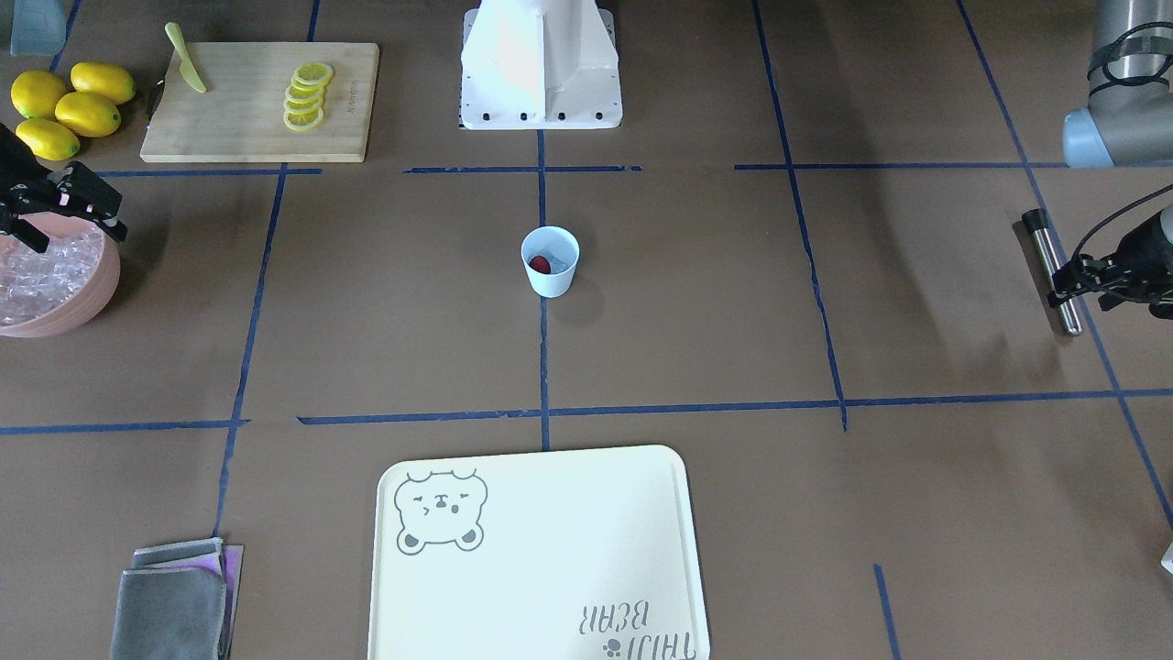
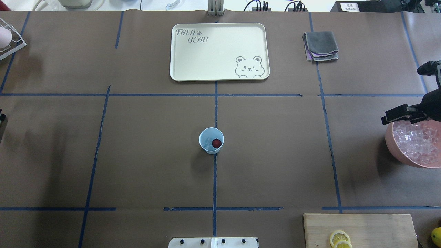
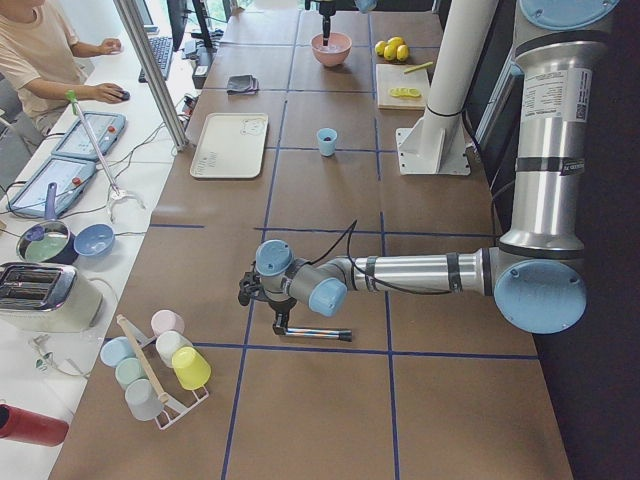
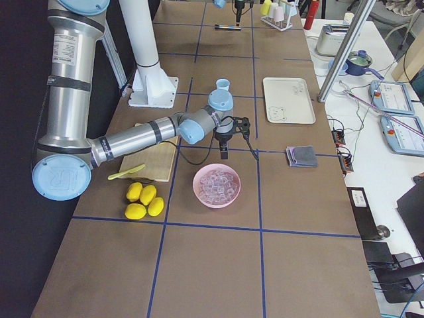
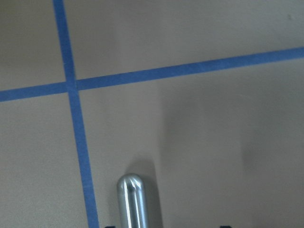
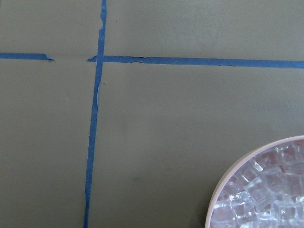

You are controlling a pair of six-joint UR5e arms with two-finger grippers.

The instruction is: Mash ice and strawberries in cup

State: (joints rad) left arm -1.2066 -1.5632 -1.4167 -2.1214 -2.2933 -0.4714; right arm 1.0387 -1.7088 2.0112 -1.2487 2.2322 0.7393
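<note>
The pale blue cup [image 1: 550, 275] stands upright at the table's middle, also in the overhead view [image 2: 211, 150]. In it lie a dark red strawberry [image 2: 216, 143] and clear ice [image 2: 207, 142]. My left gripper [image 1: 1063, 284] is far from the cup, low over a steel muddler [image 1: 1052, 270] lying on the table. Its jaws stand apart on either side of the muddler [image 5: 130, 202]. My right gripper [image 1: 62, 215] is open and empty, above the rim of a pink bowl [image 1: 110, 284] full of ice cubes [image 1: 46, 275].
A wooden cutting board [image 1: 238, 128] with lemon slices [image 1: 307, 96] and a yellow knife [image 1: 186, 69] lies near the bowl. Several whole lemons [image 1: 69, 105] sit beside it. A cream bear tray [image 1: 550, 568] and folded cloths [image 1: 174, 596] lie across the table. A cup rack [image 3: 160, 370] stands near the muddler.
</note>
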